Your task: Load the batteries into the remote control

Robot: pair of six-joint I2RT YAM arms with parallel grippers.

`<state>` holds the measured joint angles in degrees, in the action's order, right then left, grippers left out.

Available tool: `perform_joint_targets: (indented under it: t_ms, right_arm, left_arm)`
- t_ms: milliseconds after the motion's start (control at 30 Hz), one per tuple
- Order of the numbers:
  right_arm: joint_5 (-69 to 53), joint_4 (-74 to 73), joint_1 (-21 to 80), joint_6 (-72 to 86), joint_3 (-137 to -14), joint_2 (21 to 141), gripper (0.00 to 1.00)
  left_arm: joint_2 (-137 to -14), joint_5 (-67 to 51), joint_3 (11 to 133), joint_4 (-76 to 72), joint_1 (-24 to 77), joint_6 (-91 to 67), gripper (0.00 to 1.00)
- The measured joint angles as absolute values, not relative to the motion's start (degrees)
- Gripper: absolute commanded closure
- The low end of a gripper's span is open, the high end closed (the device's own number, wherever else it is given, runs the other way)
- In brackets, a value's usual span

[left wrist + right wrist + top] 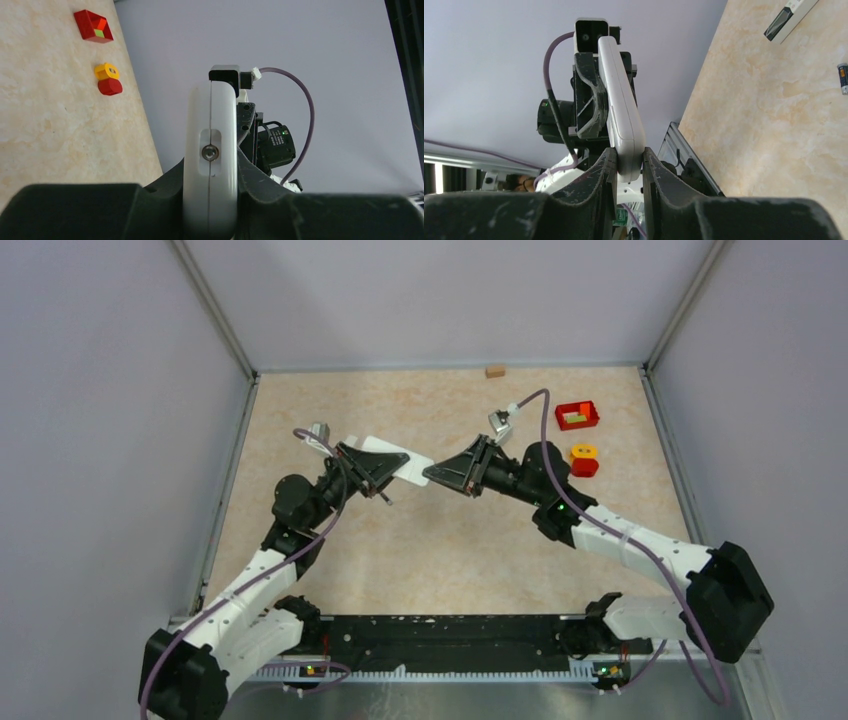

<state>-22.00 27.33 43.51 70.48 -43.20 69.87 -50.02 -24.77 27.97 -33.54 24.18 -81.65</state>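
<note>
The white remote control (398, 458) hangs in the air above the middle of the table, held edge-on between both arms. My left gripper (210, 175) is shut on the middle of the remote control (210, 125), a finger pressed against each flat side. My right gripper (629, 161) is shut on a rounded end of the remote control (621, 105), and both its fingers touch the casing. From above, my left gripper (378, 472) and right gripper (440, 472) nearly meet. One battery (843, 78) lies on the table at the right edge of the right wrist view.
A white bar with a dark end (791, 17) lies on the table. At the back right stand a red tray with blocks (577, 415) and a yellow-and-red piece (584, 460). A small wooden block (495, 370) sits by the back wall. Grey walls enclose the table.
</note>
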Motion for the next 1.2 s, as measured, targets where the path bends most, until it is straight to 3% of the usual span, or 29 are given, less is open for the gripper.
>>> perform_joint_targets:
  t_ms: [233,400,667,767,900,1067,1200]
  right_arm:
    - [-21.69,29.67,43.2,70.89,-46.26,74.39,0.94]
    - [-21.74,33.39,42.94,71.61,-47.0,76.36,0.86]
    - [-25.02,31.9,42.65,67.81,-46.02,74.59,0.56]
    - [-27.86,29.56,41.87,63.66,-42.7,70.7,0.33]
    - [-30.28,22.33,40.51,56.18,-41.1,65.36,0.13]
    - [-33.1,15.64,40.32,46.24,-41.45,58.28,0.12]
    - [-37.19,12.01,40.32,40.12,-44.03,57.39,0.21]
  left_arm:
    - [-50.13,-20.36,28.75,-33.58,24.01,-78.5,1.0]
    - [-50.09,-18.46,31.46,-30.44,24.12,-73.41,1.0]
    - [-46.54,-16.86,34.83,-19.73,27.81,-63.02,1.0]
    - [-46.52,-20.64,35.44,-16.56,30.24,-60.8,1.0]
    - [-46.54,-26.22,36.14,-15.11,31.31,-58.0,1.0]
    - [-47.2,-32.42,38.04,-14.87,31.33,-53.71,1.0]
    - [-48.45,-37.98,40.25,-14.87,31.33,-50.48,1.0]
